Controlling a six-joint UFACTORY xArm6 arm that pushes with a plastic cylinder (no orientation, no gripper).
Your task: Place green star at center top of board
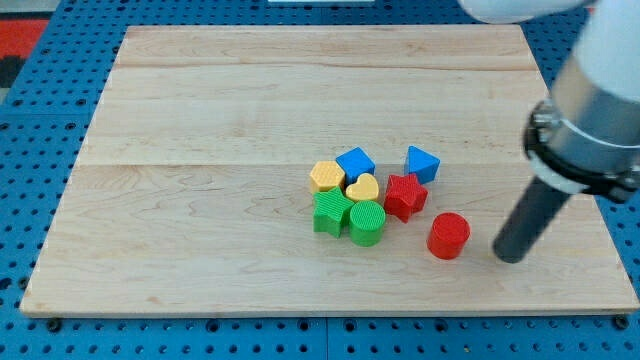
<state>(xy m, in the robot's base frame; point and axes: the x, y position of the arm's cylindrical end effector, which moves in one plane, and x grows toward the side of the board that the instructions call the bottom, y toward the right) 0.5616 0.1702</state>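
Note:
The green star lies on the wooden board, near the centre and a little toward the view's bottom, in a tight cluster. It touches the green cylinder on its right, with the yellow hexagon just above it. My tip is on the board at the lower right, far to the right of the star and just right of the red cylinder.
The cluster also holds a yellow heart, a blue block, a red star and a blue triangle. The arm's grey body hangs over the board's right edge. Blue pegboard surrounds the board.

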